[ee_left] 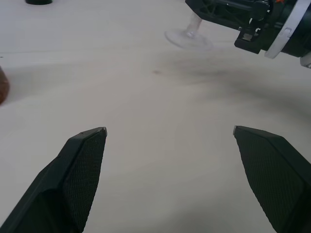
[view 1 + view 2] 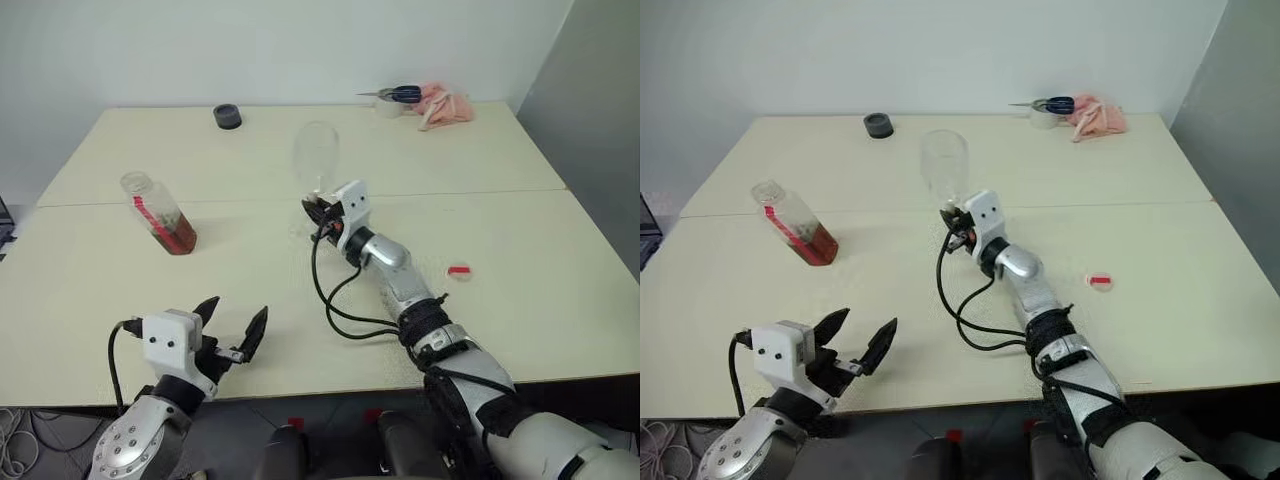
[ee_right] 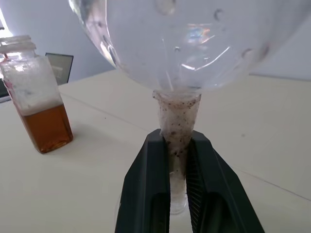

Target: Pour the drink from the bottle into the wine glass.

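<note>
Right gripper [image 3: 177,160] clamped on stem of clear stemmed wine glass [image 2: 316,155], mid-worktop [image 2: 520,300]. Left gripper [image 2: 235,325] spread wide, empty, nearer small clear plastic bottle [image 2: 160,213] of amber drink [image 2: 178,236], upright, uncapped, ahead on its left.

The wine glass [image 3: 184,43], clear with a rounded bowl, is held upright by its thin stem, which is clamped between the closed jaws of the right gripper [image 3: 179,160]; the bowl stands just above the fingertips. The bottle [image 2: 160,213], uncapped and about a third filled with the amber drink [image 3: 46,127], stands well apart from those jaws, ahead of the spread jaws of the left gripper [image 2: 232,328].
</note>
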Controlling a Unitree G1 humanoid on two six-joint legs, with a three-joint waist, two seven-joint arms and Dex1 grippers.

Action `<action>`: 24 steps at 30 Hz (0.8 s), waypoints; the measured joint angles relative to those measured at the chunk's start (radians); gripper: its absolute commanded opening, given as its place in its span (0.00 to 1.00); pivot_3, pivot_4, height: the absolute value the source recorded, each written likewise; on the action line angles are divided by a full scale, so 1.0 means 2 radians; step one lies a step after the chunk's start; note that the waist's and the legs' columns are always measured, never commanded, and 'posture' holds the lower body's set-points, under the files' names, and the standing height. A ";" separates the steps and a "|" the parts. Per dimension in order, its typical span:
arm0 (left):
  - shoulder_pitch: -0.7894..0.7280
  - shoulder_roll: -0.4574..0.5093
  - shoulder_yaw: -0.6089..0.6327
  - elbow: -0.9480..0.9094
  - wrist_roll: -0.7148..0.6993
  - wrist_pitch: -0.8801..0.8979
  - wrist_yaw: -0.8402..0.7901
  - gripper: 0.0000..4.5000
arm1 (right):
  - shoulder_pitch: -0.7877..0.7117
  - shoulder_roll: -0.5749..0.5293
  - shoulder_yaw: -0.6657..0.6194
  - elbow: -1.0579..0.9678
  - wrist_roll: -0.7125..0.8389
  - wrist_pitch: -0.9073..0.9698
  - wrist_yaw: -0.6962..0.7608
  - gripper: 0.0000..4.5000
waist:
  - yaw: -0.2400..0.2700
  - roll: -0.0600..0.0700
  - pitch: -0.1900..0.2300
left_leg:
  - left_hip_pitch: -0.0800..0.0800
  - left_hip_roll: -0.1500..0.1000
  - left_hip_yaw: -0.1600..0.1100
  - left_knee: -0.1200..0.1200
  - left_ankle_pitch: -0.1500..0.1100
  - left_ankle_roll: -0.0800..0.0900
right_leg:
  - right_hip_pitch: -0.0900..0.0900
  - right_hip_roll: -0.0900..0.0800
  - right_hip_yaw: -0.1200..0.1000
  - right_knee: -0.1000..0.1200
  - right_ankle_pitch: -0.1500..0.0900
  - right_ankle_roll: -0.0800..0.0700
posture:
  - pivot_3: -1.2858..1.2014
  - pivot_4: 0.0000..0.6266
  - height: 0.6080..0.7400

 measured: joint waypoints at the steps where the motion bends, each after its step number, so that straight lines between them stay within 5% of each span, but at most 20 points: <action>1: 0.000 0.000 0.000 0.000 0.000 0.000 0.000 1.00 | -0.002 0.001 0.000 0.013 -0.003 -0.006 -0.003 0.04 | 0.000 0.000 0.000 | 0.000 0.000 0.000 0.000 0.000 0.000 | 0.000 0.000 0.000 0.000 0.000 0.000 | 0.52 0.24 1.00; 7: -0.006 0.001 0.001 0.000 0.000 0.003 0.004 1.00 | -0.013 0.003 0.000 0.101 -0.026 -0.047 -0.020 0.04 | 0.000 0.000 0.000 | 0.000 0.000 0.000 0.000 0.000 0.000 | 0.000 0.000 0.000 0.000 0.000 0.000 | 0.52 0.24 1.00; 20: -0.021 0.006 0.001 -0.005 -0.001 0.015 0.011 1.00 | -0.029 0.005 0.001 0.123 -0.055 -0.075 -0.053 0.04 | -0.001 0.000 0.000 | 0.000 0.003 0.000 0.000 0.000 0.000 | 0.000 0.001 0.000 0.000 0.000 0.000 | 0.52 0.24 1.00; 24: -0.026 0.008 0.003 -0.005 -0.001 0.017 0.010 1.00 | -0.028 0.005 0.002 0.123 -0.062 -0.081 -0.051 0.32 | -0.002 0.000 0.000 | 0.000 0.003 0.000 0.000 0.000 0.000 | 0.000 0.002 0.000 0.000 0.000 -0.001 | 0.52 0.24 1.00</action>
